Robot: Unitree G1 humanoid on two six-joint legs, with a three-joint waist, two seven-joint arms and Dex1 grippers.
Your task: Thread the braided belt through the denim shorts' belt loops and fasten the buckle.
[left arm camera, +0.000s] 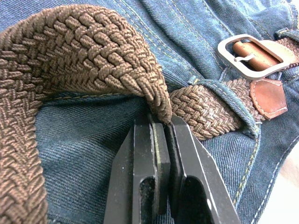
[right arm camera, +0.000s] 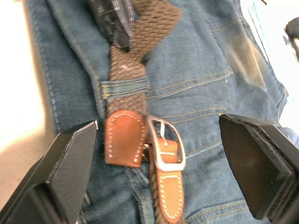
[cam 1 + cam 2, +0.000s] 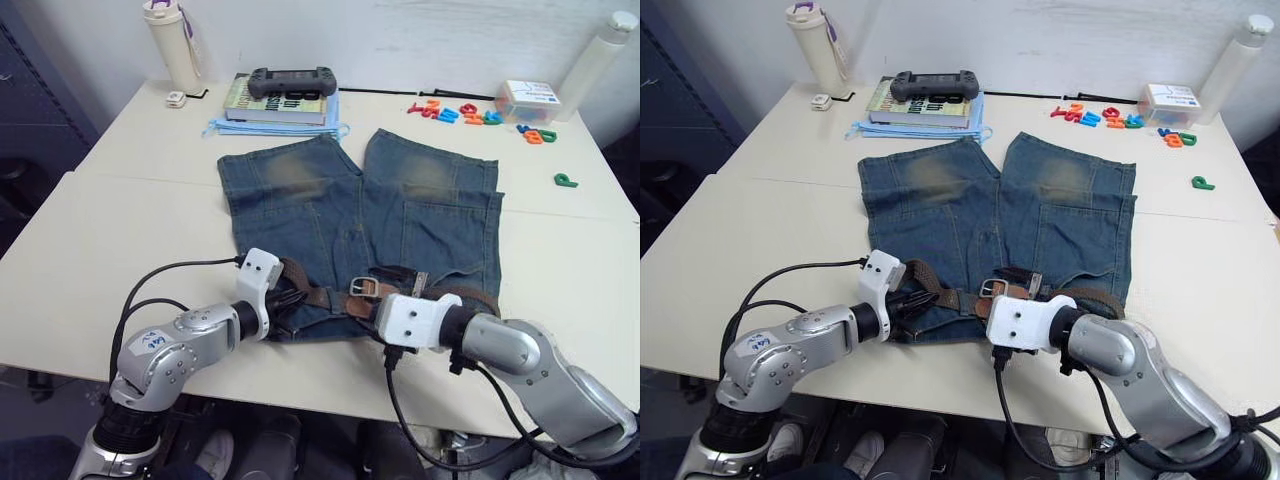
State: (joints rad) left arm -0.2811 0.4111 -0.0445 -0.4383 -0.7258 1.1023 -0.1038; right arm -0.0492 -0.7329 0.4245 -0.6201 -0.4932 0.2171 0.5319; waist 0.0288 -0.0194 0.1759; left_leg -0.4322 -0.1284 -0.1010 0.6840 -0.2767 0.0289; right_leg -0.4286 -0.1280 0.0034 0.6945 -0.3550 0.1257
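The dark brown braided belt [image 1: 84,56] lies along the waistband of the blue denim shorts [image 3: 400,215], through one blue denim loop [image 2: 125,87]. Beside that loop, the silvery rectangular buckle [image 2: 166,144] is unfastened. The left gripper [image 1: 161,140] pinches the belt; the right gripper [image 2: 159,172] is partly open over the buckle.
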